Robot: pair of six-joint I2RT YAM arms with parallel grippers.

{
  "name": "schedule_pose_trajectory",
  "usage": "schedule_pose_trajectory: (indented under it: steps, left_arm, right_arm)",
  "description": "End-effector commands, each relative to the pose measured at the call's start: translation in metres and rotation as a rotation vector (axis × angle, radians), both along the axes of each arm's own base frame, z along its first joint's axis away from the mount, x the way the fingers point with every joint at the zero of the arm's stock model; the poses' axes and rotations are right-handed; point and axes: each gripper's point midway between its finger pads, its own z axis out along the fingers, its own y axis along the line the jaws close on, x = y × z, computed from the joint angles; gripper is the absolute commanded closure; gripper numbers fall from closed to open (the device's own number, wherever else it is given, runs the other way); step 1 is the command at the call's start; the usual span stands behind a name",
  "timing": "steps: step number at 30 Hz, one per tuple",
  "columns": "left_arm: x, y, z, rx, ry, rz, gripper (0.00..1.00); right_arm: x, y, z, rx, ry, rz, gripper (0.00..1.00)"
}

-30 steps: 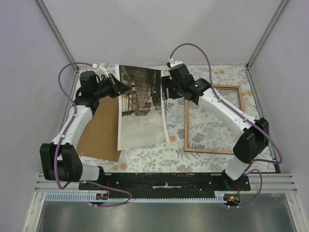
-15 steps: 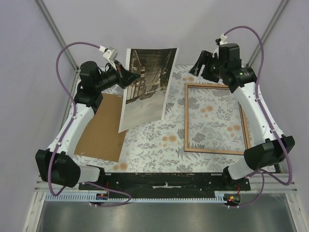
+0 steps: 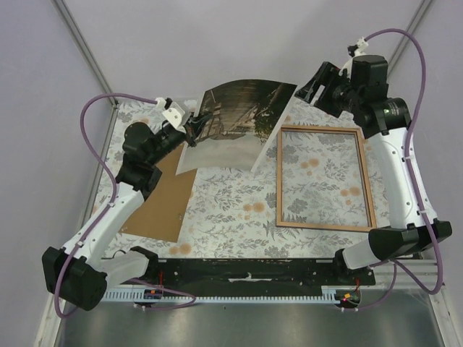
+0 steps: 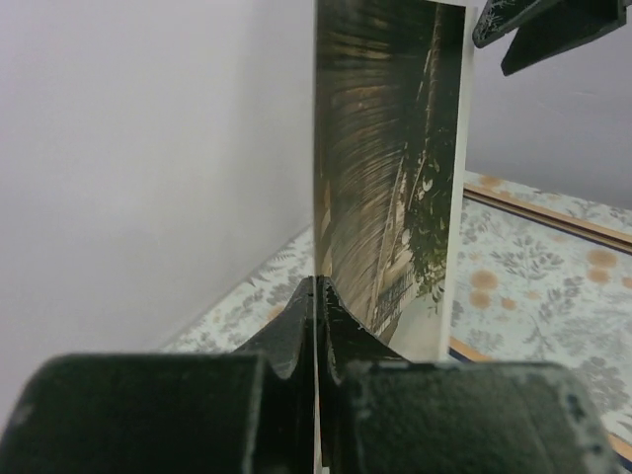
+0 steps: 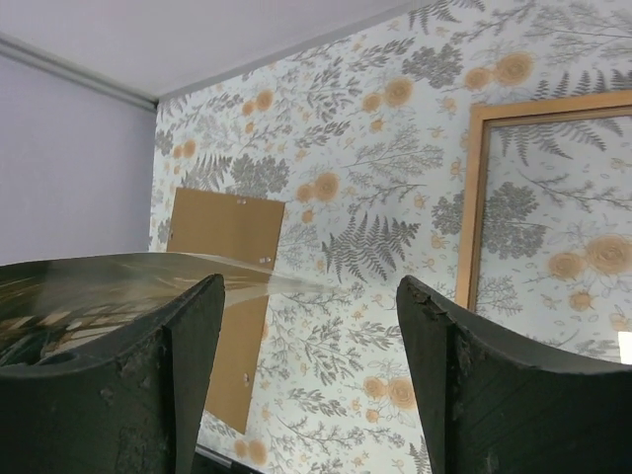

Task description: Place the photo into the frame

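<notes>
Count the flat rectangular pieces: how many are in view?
3: the photo, held up by the left tool; the frame, lying at the right; the brown board, lying at the left. None seems hidden.

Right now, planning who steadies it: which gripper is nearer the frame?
Right. The right gripper, open, hangs above the frame at its far left corner; the left gripper, shut on the photo, sits well off to the frame's left.

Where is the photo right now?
In the top view the photo is lifted over the far middle of the table, pinched by the left gripper, between the brown backing board and the frame.
</notes>
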Motion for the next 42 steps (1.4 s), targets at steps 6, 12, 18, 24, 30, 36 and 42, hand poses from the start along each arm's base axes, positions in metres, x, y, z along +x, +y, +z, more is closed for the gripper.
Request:
schedule_pose_trajectory:
  steps: [6,12,18,24,30,36,42]
  left_arm:
    - [-0.014,-0.020,0.064,0.084,-0.500,0.043,0.98]
    - [-0.034,-0.050,0.020,0.226,-0.546,0.004,0.98]
    - [-0.074,-0.094,-0.034,0.406,-0.626,0.003,0.98]
    - [-0.120,-0.113,-0.092,0.555,-0.655,-0.035,0.98]
    - [-0.171,-0.128,-0.143,0.718,-0.697,-0.146,0.98]
    - [-0.211,-0.140,-0.194,0.836,-0.672,-0.327,0.95]
    - [-0.223,-0.125,-0.228,0.847,-0.523,-0.370,0.77]
  right_arm:
    - [0.010,-0.084,0.022,0.114,-0.010,-0.204,0.22]
    - [0.023,-0.081,-0.016,0.126,0.078,-0.172,0.23]
    - [0.029,-0.097,-0.059,0.086,0.163,-0.223,0.23]
    - [0.022,-0.125,-0.081,-0.015,0.209,-0.298,0.23]
    - [0.004,-0.142,-0.105,-0.108,0.244,-0.352,0.23]
    - [-0.007,-0.126,-0.138,-0.094,0.298,-0.251,0.23]
    - [-0.018,-0.099,-0.176,-0.114,0.348,-0.153,0.23]
